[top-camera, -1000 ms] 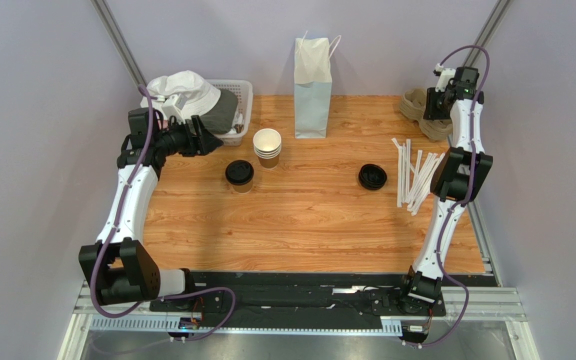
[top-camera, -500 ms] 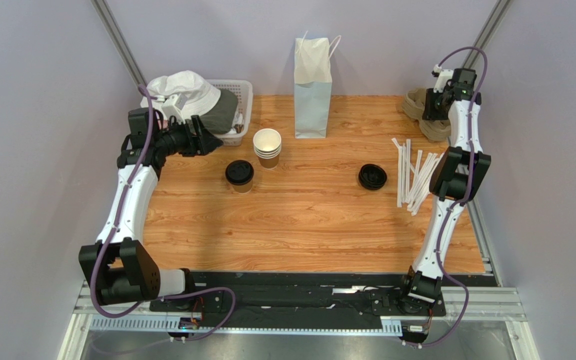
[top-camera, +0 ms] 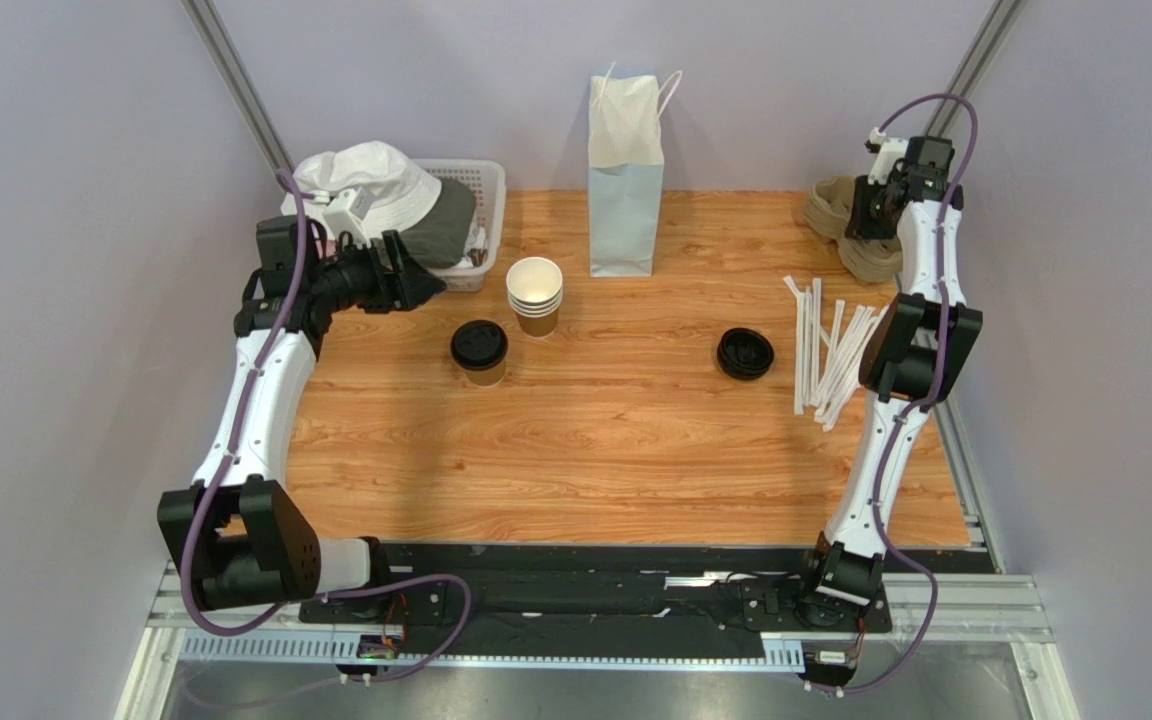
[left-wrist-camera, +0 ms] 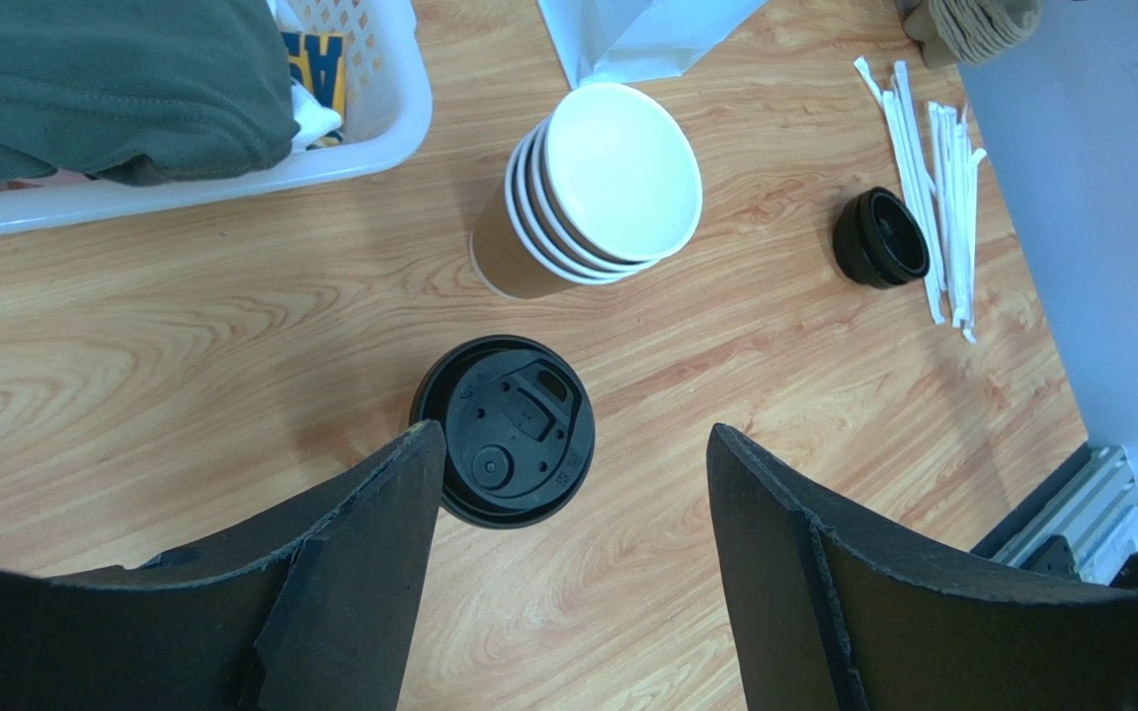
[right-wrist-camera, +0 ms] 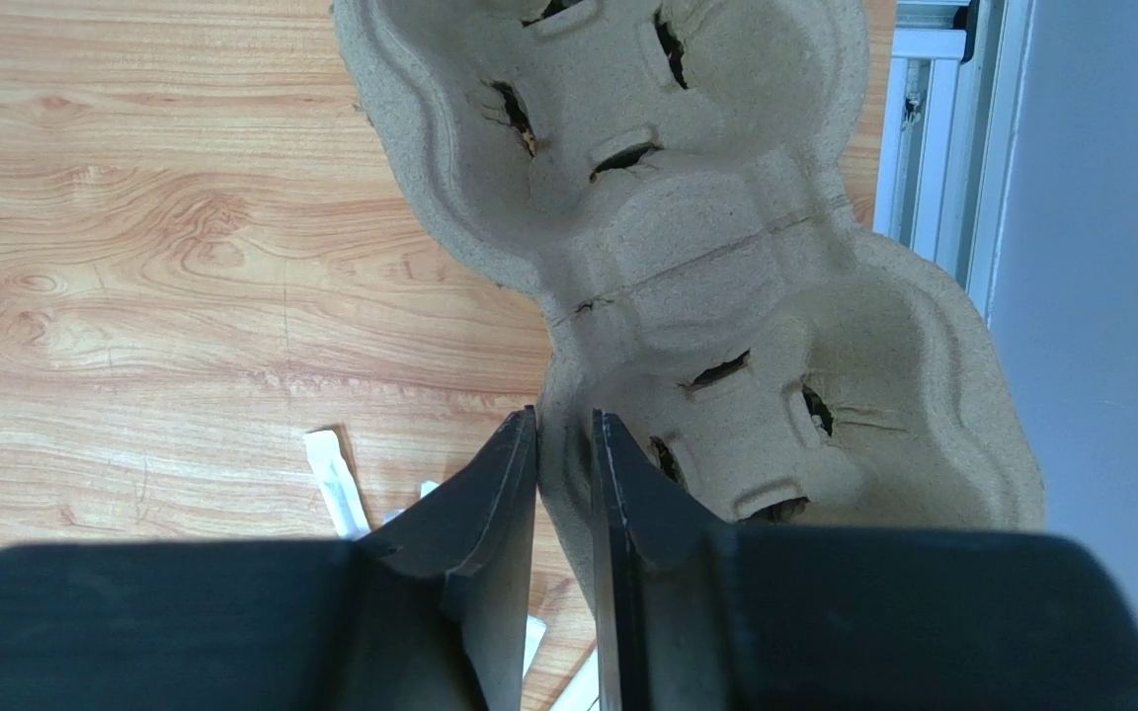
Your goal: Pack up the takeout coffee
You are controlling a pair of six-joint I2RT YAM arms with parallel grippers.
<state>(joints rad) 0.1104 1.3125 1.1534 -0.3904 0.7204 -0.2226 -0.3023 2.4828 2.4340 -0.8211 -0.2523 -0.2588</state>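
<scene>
The takeout coffee (top-camera: 479,351), a small paper cup with a round black lid, stands on the wood table left of centre. In the left wrist view it (left-wrist-camera: 502,430) lies just beyond my left fingertip. My left gripper (left-wrist-camera: 568,467) is open and empty, hovering above and short of the cup; in the top view it (top-camera: 414,281) is beside the basket. My right gripper (right-wrist-camera: 565,445) is shut on the rim of a brown pulp cup carrier (right-wrist-camera: 709,222) at the far right corner (top-camera: 845,225). A white paper bag (top-camera: 626,135) stands upright at the back centre.
A stack of lidless paper cups (top-camera: 534,293) stands right of the coffee. A loose black lid (top-camera: 745,354) and several white straws (top-camera: 826,360) lie on the right. A white basket (top-camera: 465,225) with a hat and cloth sits at the back left.
My right wrist has shifted slightly over the carrier stack. The left arm and the table's objects have not moved.
</scene>
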